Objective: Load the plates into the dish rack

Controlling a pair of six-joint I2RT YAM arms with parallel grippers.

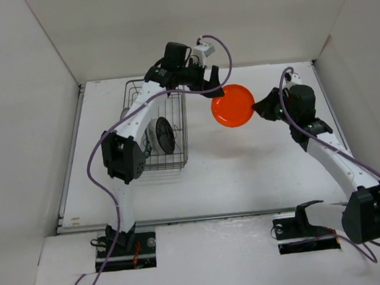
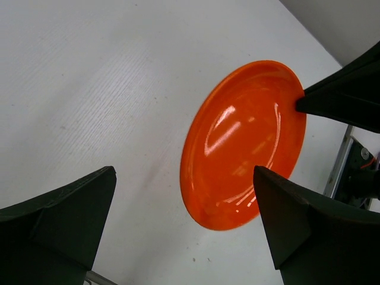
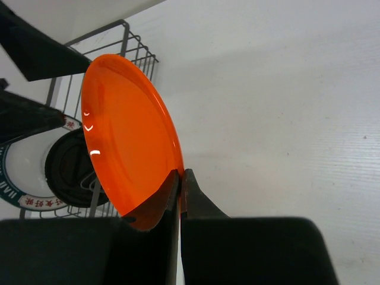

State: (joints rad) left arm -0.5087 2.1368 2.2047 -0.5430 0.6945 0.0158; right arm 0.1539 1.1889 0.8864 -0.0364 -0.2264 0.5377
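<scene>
Dish rack (image 1: 178, 158) of thin dark wire sits at centre left of the overhead view on the white counter (image 1: 247, 177), partly crossed by the left arm. Inside it a black plate (image 1: 165, 133) stands on edge, and just to its left a white plate (image 1: 151, 141) also stands upright. The right wrist view shows the same pair at its lower left, the white one bearing red marks on its rim and sitting behind the black one. The left fingers (image 1: 213, 86) reach out past the rack's far right corner and are released: the left wrist view shows them spread wide at the bottom corners of the frame. The plate lies beyond and between them, and whether the tip at lower right touches it cannot be told. Right of them, in the upper middle of the overhead view, is the orange plate (image 1: 233, 105), lifted off the counter and tilted, its shadow on the surface below. It hangs beside the rack, outside the wires. At the plate's right edge the right fingers (image 3: 181, 185) are clenched on its rim, one on each face, pinching the bottom edge in the right wrist view. The right arm runs from there down to the lower right corner.
</scene>
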